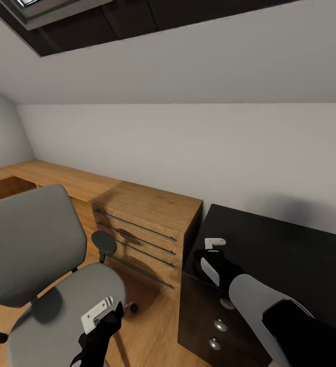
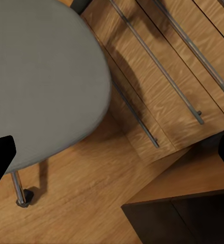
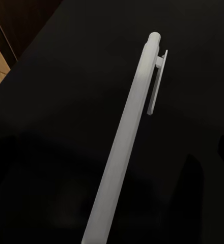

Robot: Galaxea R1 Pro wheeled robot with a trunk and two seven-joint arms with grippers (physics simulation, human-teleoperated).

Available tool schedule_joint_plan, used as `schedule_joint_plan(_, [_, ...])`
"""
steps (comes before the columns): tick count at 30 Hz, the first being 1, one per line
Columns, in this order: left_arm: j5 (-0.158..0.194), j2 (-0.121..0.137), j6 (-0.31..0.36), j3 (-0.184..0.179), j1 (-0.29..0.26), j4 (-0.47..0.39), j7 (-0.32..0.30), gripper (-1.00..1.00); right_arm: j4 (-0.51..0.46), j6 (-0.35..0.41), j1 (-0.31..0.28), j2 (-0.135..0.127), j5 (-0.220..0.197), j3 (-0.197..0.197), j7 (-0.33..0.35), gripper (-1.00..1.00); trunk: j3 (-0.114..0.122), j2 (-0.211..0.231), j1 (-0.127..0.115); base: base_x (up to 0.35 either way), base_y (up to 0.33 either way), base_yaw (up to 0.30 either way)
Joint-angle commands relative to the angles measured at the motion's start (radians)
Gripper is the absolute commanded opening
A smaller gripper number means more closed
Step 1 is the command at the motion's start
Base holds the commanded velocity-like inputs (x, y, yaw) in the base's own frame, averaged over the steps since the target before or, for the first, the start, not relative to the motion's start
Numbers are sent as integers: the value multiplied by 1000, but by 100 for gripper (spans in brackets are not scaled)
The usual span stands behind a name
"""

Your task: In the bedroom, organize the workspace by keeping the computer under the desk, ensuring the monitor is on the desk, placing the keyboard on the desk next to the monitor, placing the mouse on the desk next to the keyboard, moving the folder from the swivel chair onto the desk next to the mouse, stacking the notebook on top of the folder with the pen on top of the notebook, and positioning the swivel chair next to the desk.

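Observation:
The white pen (image 3: 127, 137) lies on the glossy black desk (image 1: 290, 255), close under my right gripper (image 1: 214, 247), which is open; its dark fingers stand at either side of the pen without covering it. My left gripper (image 1: 107, 308) is open and empty, hovering over the front edge of the grey swivel chair (image 1: 30, 244). The chair's seat (image 2: 40, 76) is bare. The chair stands left of the desk's end, with wood floor between them. The computer, monitor, keyboard, mouse, folder and notebook are out of view.
A low light-wood cabinet (image 1: 147, 224) with metal rail handles stands between the chair and the desk, against the grey wall. The desk's dark drawer unit (image 1: 214, 321) is below my right arm. A chair caster (image 2: 23, 197) rests on the plank floor. A skylight (image 1: 61, 20) is overhead.

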Motion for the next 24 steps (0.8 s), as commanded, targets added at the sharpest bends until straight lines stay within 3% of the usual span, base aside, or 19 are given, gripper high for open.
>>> schedule_joint_plan(1, [9,1,-9,-2,-1,-1,4,100,16,11,0,-1,-8,8,-7,100,-1,0,0,0,0,0])
schedule_joint_plan(8, [9,1,-9,-2,-1,-1,4,100,18,11,0,-1,-6,8,-7,100,-1,0,0,0,0,0])
schedule_joint_plan(9, [9,1,-9,-2,-1,-1,4,100,18,11,0,-1,-6,8,-7,-100,-1,0,0,0,0,0])
schedule_joint_plan(24, [9,1,-9,-1,-1,-1,4,100,18,11,0,-1,-7,8,-6,-100,-1,0,0,0,0,0])
